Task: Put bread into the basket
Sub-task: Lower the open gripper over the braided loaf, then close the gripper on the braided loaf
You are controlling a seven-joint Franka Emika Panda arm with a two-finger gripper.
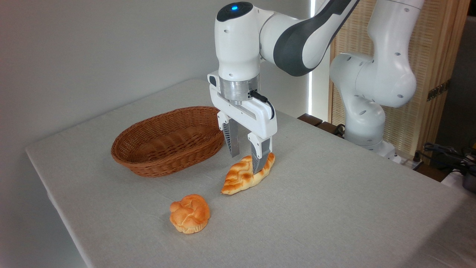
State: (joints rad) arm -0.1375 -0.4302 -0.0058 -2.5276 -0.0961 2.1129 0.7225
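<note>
The bread (pixel 242 177), a braided golden-orange loaf with pointed ends, lies on the table to the right of the basket (pixel 168 139), an oval brown wicker one with nothing in it. My gripper (pixel 246 163) hangs straight down over the loaf's far half, open. Its near finger (pixel 259 158) stands in front of the loaf's upper end, and the far finger (pixel 232 141) is behind the loaf on the basket side. The loaf rests on the cloth between them.
A small round knotted bun (pixel 190 213) sits nearer the front of the table (pixel 334 208). The robot's white base (pixel 366 123) stands at the table's far right edge, with cables (pixel 450 154) beyond it.
</note>
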